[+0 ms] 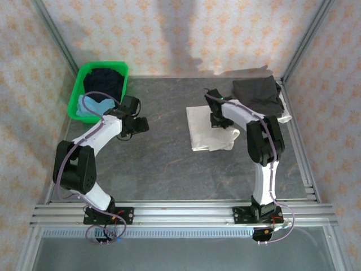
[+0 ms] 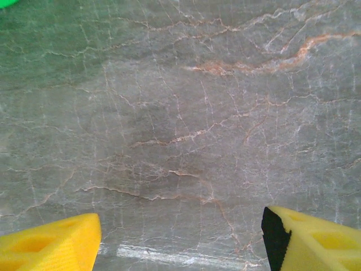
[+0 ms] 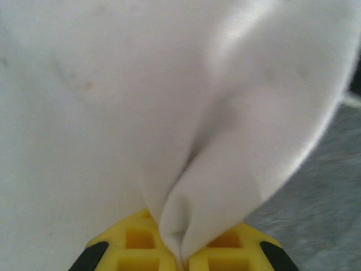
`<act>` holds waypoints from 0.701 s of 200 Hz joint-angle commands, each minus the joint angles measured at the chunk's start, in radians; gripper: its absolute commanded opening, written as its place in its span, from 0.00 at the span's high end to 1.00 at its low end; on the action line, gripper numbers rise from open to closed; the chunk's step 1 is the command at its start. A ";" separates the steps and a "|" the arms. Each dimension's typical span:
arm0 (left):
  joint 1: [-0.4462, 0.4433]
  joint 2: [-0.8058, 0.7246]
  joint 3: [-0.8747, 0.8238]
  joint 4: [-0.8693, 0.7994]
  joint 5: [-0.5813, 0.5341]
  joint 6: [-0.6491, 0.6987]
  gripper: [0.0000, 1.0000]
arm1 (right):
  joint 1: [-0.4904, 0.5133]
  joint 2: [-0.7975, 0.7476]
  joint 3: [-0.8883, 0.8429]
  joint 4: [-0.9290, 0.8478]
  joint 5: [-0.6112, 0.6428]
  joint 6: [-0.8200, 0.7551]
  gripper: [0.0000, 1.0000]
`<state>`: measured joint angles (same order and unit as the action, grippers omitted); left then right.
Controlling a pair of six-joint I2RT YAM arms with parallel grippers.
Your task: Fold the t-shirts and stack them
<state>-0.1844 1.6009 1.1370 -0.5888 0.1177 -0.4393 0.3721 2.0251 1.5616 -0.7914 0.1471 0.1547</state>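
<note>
Top view: my right gripper (image 1: 218, 121) is sitting on the folded off-white t-shirt (image 1: 204, 136) mid-table, my arm (image 1: 243, 111) covering its far edge. Left wrist: my left gripper (image 2: 181, 232) is holding its jaws wide apart above the table (image 2: 180, 113). Right wrist: my jaws are clamping a blurred white fold, probably that shirt's.

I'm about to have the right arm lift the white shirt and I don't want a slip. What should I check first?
1. Grip: right gripper shut on white shirt: ok, a fold is pinched between its jaws.
2. Spare arm: left gripper open, holding nothing, above bare table: ok.
3. Clearance: left gripper apart from white shirt, beside the basket: ok.
4. Stack: white shirt apart from grey shirt: cannot tell, the right arm covers the gap.
5. Remaining: basket emptied: not ok, blue shirt and navy shirt lie in it.
</note>
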 commanded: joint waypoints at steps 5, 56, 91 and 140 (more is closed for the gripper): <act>0.028 -0.056 0.013 -0.046 -0.026 0.032 0.24 | -0.034 -0.102 0.135 -0.080 0.089 -0.108 1.00; 0.076 -0.088 0.015 -0.056 -0.011 0.063 0.24 | -0.062 -0.073 0.359 -0.118 0.197 -0.220 1.00; 0.088 -0.098 0.007 -0.050 -0.006 0.070 0.24 | -0.119 -0.023 0.493 -0.058 0.284 -0.255 1.00; 0.095 -0.080 0.005 -0.045 0.012 0.075 0.24 | -0.218 0.006 0.442 0.159 0.246 -0.317 1.00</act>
<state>-0.1020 1.5360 1.1370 -0.6117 0.1226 -0.3901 0.1970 2.0010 2.0106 -0.7582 0.3641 -0.1181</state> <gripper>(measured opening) 0.759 0.072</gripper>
